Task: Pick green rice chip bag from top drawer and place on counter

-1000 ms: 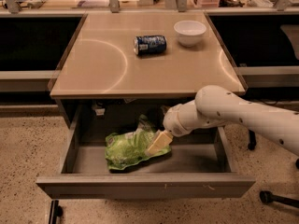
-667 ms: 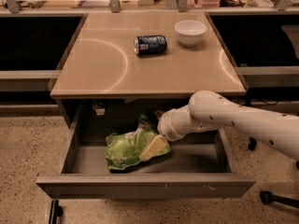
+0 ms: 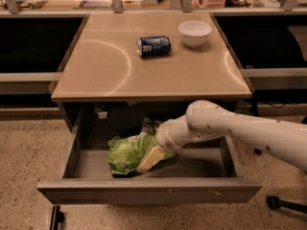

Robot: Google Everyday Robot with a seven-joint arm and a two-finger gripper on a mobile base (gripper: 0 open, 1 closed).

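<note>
The green rice chip bag [image 3: 124,153] lies crumpled on the floor of the open top drawer [image 3: 148,191], left of its middle. My white arm reaches in from the right, under the counter [image 3: 105,66] edge. My gripper [image 3: 152,157] is down inside the drawer, on the bag's right end, its pale tip overlapping the bag. The wrist hides the bag's upper right part.
A blue soda can [image 3: 154,46] lies on its side on the counter, with a white bowl [image 3: 194,33] to its right. Dark shelving flanks the counter on both sides. The floor is speckled, and a chair caster [image 3: 273,202] shows at the lower right.
My gripper has moved left and lower in the drawer, further onto the bag's right end. The bag has stayed in place.
</note>
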